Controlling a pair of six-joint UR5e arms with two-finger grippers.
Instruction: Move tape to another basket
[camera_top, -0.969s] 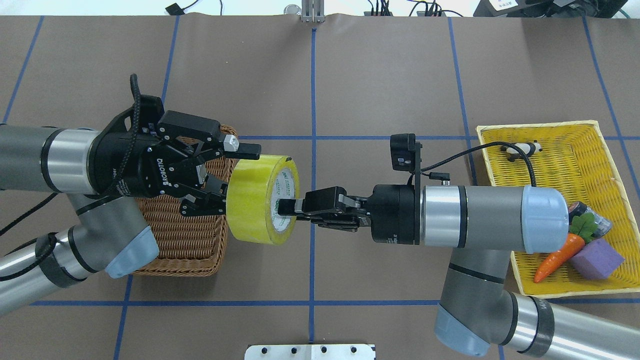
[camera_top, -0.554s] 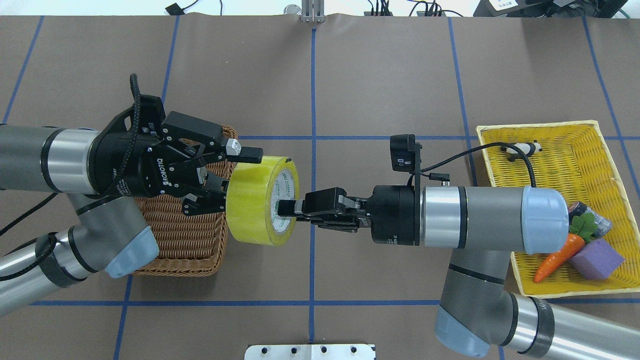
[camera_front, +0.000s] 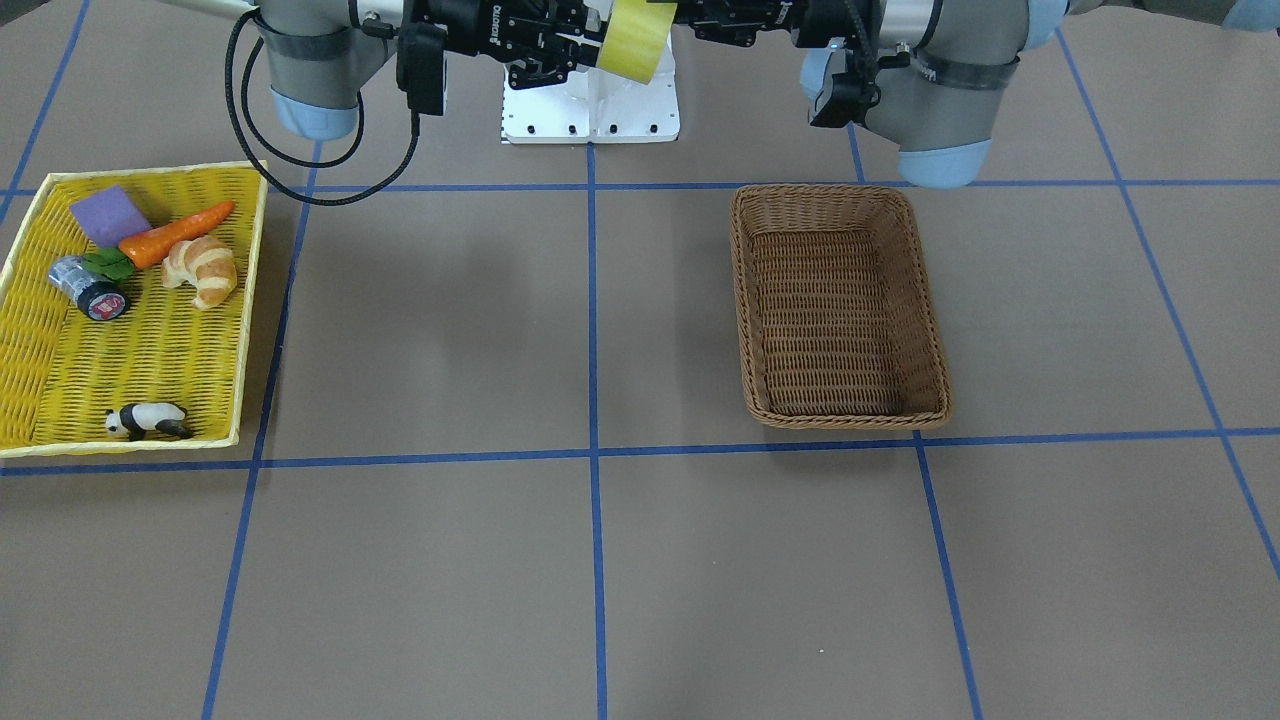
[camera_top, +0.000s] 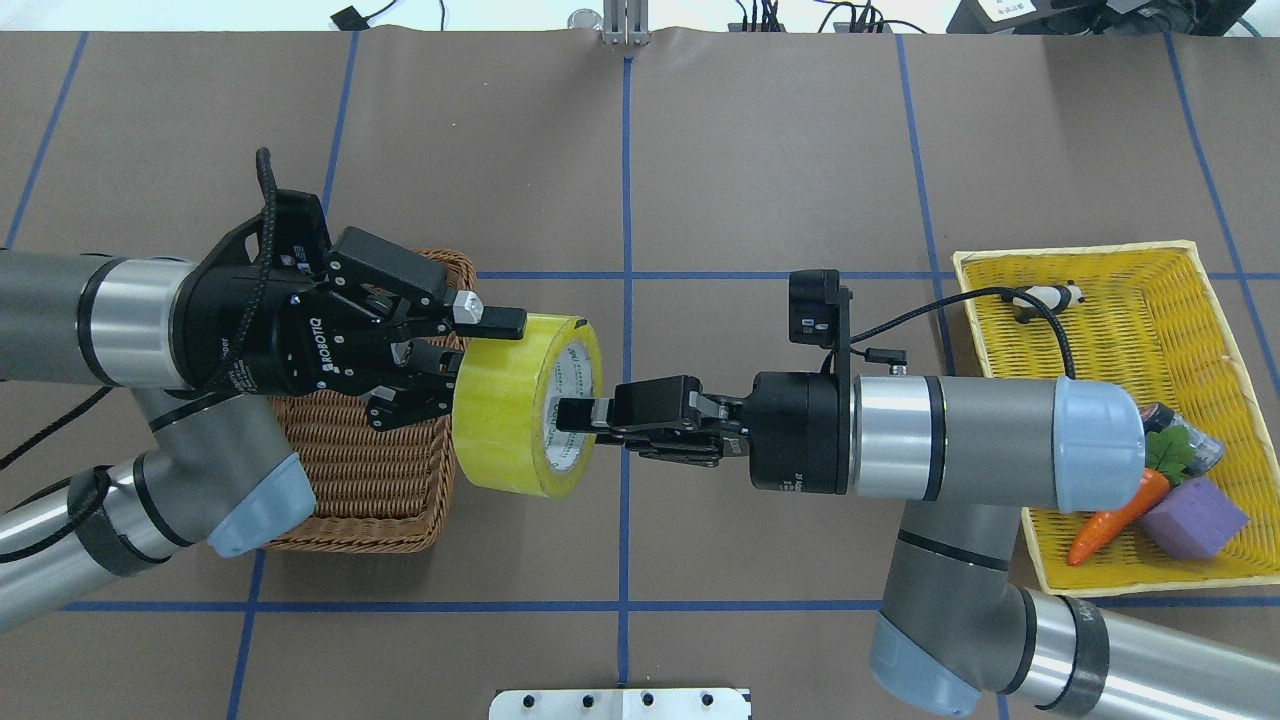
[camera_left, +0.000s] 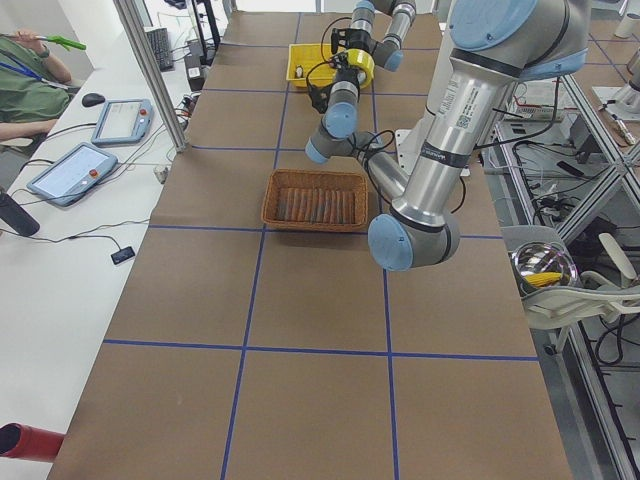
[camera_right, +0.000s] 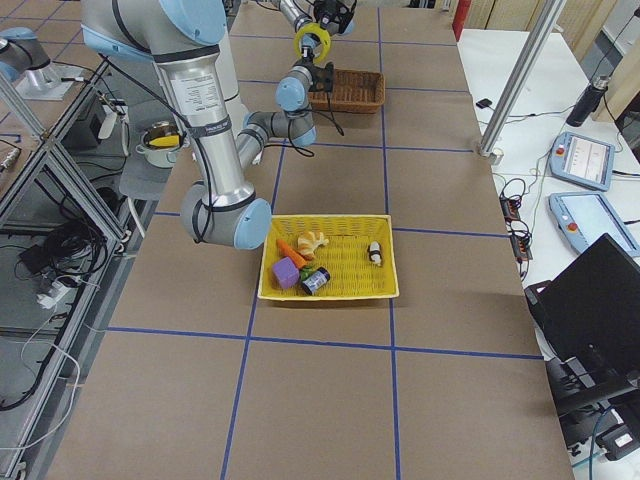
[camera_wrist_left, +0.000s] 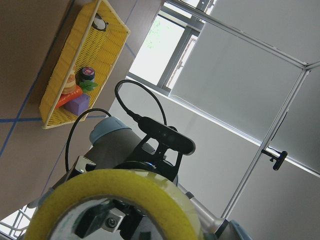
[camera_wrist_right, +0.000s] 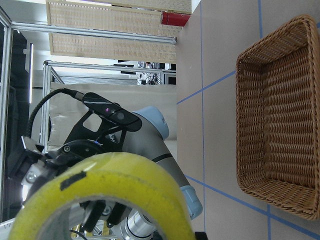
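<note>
Since one second ago the left claw (camera_top: 465, 360) has narrowed: its upper finger has come down onto the top edge of the tape (camera_top: 505, 400) and its lower finger has risen slightly. The roll itself has hardly shifted.

Overhead view: the tape is held in the air on its side, between the two claws. In this view it overlaps the inner edge of the basket (camera_top: 350, 500). The right claw (camera_top: 572, 415) is clamped on the roll's wall at the end facing it, with one finger inside the core. The left claw's fingers stand apart, the upper one touching the roll and the lower one at the roll's other end. A firm hold by this claw is not confirmed.

Front-facing view: the roll hangs at the top edge, raised off the surface (camera_front: 600, 560). The basket stands well apart from the yellow tray (camera_front: 252, 300). The tray holds a carrot (camera_front: 180, 230), a croissant (camera_front: 203, 272), a purple block (camera_front: 108, 213), a small can (camera_front: 88, 288) and a panda figure (camera_front: 148, 420).

Side views: the roll shows small and high, above the level of the basket.

Left wrist view: the roll's yellow rim fills the lower frame, with the tray beyond it.

Right wrist view: the roll fills the lower left, and the basket lies on the surface at the right.
</note>
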